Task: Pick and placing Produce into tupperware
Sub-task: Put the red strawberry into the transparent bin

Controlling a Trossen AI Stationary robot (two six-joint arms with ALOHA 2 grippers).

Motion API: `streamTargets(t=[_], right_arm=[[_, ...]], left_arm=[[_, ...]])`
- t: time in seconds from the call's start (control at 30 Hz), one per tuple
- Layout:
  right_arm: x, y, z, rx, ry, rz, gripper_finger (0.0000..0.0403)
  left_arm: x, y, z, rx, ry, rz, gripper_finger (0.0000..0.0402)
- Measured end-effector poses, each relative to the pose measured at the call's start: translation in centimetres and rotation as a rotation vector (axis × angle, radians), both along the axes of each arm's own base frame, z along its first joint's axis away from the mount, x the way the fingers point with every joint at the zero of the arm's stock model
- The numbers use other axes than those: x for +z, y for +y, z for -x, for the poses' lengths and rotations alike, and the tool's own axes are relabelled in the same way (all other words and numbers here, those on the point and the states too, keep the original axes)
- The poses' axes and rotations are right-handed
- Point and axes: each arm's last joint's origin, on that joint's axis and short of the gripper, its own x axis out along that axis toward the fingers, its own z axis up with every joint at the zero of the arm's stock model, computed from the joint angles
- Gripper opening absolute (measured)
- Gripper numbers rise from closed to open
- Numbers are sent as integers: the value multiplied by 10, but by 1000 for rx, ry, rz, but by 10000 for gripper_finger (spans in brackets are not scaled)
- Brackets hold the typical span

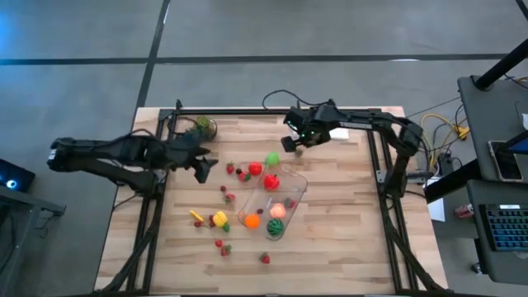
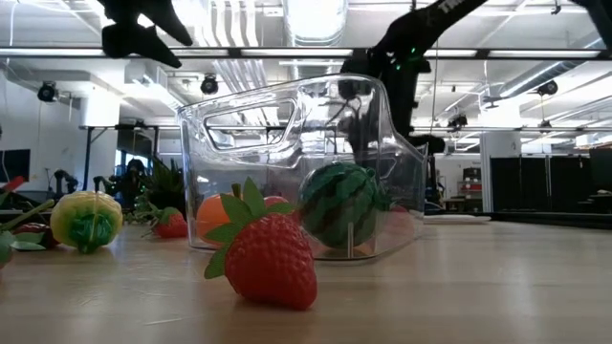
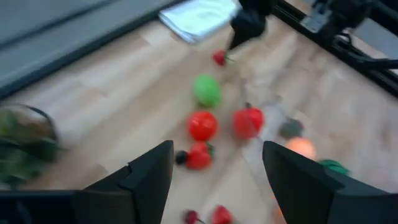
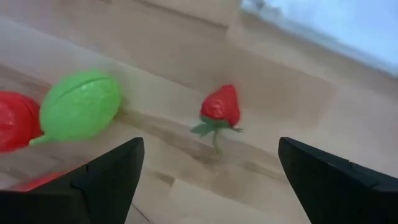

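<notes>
The clear tupperware (image 1: 285, 198) sits at mid-table and holds an orange piece (image 1: 252, 220), a watermelon (image 1: 274, 228) and a pink piece (image 1: 277, 211). More produce lies loose on the wood: a green fruit (image 1: 271, 158), red pieces (image 1: 255, 169) and a yellow pepper (image 1: 219, 219). My right gripper (image 1: 299, 143) hovers open just above a small strawberry (image 4: 219, 107), which lies on the table ahead of its fingers beside the green fruit (image 4: 78, 106). My left gripper (image 1: 203, 169) is open, raised left of the produce and looking over it (image 3: 202, 126).
A leafy potted plant (image 1: 200, 127) stands at the far left corner behind my left arm. A white sheet (image 3: 199, 15) lies near the far edge by my right arm. Small strawberries (image 1: 265, 258) dot the near side, and a black frame rims the table.
</notes>
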Motion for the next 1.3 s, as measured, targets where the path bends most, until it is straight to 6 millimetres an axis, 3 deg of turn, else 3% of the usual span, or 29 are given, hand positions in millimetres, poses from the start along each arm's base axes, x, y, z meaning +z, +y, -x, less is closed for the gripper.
streamTargets(t=[0.17, 0.3, 0.83, 1.13, 1.3], right_arm=[[-24, 0, -7, -11, 67, -35, 363], [-28, -3, -11, -24, 77, 1, 363], [-49, -16, -15, -43, 137, 16, 363], [-49, -18, -14, -49, 139, 26, 307], [-51, -17, -13, -49, 142, 15, 296]], left_arm=[[-1, 17, 10, 43, 18, -79, 232], [2, 25, 13, 61, 28, -126, 232], [-5, 43, -9, 56, 101, -191, 232], [-9, 46, -15, 55, 123, -180, 232], [-8, 46, -15, 57, 115, -181, 232]])
